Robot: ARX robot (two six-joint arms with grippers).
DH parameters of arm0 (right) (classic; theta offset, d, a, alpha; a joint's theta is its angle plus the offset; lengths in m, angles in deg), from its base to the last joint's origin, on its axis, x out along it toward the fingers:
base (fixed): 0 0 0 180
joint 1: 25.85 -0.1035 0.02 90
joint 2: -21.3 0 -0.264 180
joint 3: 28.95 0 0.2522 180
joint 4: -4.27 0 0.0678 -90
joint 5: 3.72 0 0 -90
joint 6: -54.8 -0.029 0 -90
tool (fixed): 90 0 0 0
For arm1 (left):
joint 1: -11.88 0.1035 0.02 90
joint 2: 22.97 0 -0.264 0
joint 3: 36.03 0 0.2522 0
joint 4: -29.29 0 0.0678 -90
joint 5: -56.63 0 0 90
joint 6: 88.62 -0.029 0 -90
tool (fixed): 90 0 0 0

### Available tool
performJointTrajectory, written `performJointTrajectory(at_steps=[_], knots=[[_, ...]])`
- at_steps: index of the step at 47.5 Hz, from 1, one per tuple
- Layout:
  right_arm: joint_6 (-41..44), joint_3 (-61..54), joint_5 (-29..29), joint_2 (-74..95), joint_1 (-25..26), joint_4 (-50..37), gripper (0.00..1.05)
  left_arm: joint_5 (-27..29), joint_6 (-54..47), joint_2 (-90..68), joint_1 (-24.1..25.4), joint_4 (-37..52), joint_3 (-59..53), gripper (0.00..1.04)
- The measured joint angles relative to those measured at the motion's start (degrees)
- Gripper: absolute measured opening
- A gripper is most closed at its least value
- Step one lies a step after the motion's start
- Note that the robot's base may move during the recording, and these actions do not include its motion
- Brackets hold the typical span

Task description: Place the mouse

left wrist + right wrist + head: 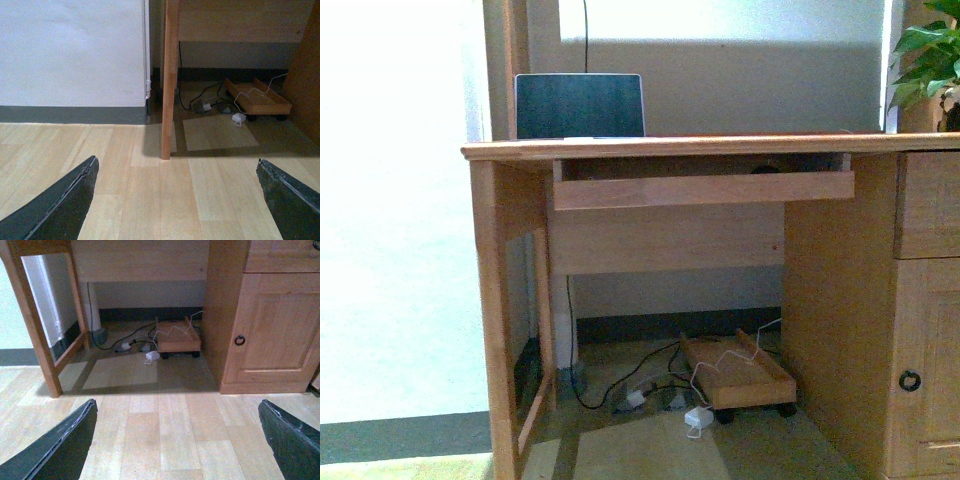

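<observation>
The mouse (765, 168) is only a small dark domed shape peeping over the front lip of the pull-out keyboard tray (703, 188) under the desk top (720, 146). Neither arm appears in the front view. In the left wrist view my left gripper (177, 160) is open over bare wood floor in front of the desk's left leg (169, 80), holding nothing. In the right wrist view my right gripper (178, 402) is also open over the floor, facing the space under the desk, with nothing between its dark fingers (60, 450).
A laptop (580, 105) stands open on the desk at the left, and a plant (930, 60) at the right. A cabinet door with a ring handle (239, 340) closes the desk's right side. A wheeled wooden stand (176, 337) and cables (130, 342) lie underneath.
</observation>
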Motion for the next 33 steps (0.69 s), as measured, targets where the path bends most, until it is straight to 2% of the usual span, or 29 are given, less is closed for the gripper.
performJointTrajectory(at_steps=[33], knots=[[0.0,0.0,0.0,0.0,0.0,0.0,0.97,0.0,0.0,0.0,0.0,0.0,0.0,0.97]])
